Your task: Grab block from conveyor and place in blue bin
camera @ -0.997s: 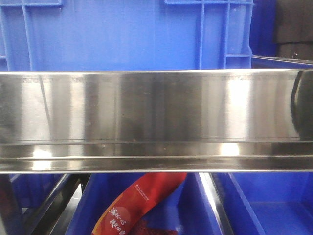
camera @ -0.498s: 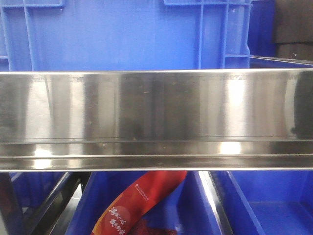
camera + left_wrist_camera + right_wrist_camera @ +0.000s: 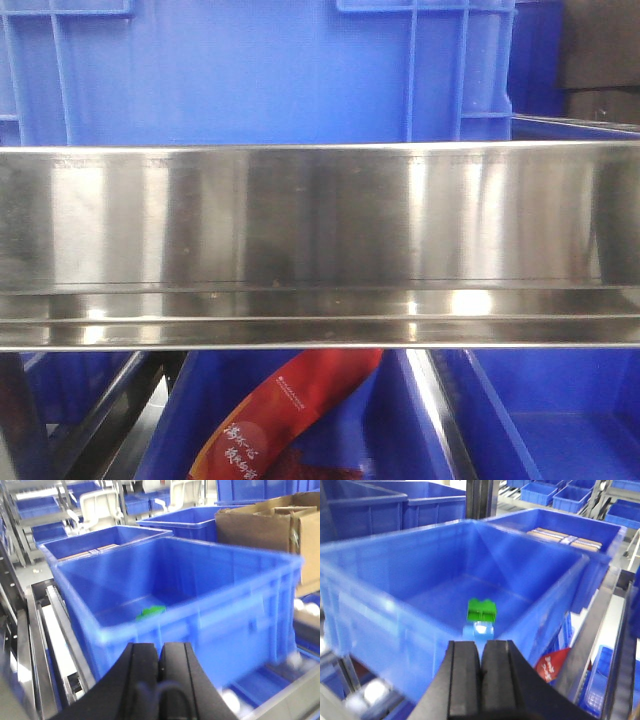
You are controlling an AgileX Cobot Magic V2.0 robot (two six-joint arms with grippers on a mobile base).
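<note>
The biggest thing before me is the blue bin (image 3: pixel 395 595), its walls filling most of what my right wrist camera sees. Its near rim runs just ahead of my right claw (image 3: pixel 481 667) and its far corner rises toward a dark upright post. The floor inside is wide and bare around one small thing: the green block (image 3: pixel 481 611), lying flat on the bin floor toward the near wall, with a pale glint just below it that I cannot make out. Open floor lies on every side of the block.

From my left wrist camera the same bin (image 3: pixel 235 615) shows from its other side, blurred. The block (image 3: pixel 151 611) is a smeared green spot on the floor, near the wall closest to me. Behind it sit another blue bin (image 3: pixel 65 547) and a brown cardboard box (image 3: pixel 260 525), cut off at the right edge.

In the front view a broad steel rail (image 3: pixel 320 230) spans the whole width and hides everything behind its middle. Above it a blue crate wall (image 3: pixel 250 70) shows, with another blue bin and a brown box at the upper right; below, a red packet (image 3: pixel 290 410) lies in a lower blue bin, cut off at the bottom.

My right claw is pressed together, holding nothing. My left claw (image 3: pixel 160 657) is likewise pressed together with nothing in it, poised outside the bin's near wall.
</note>
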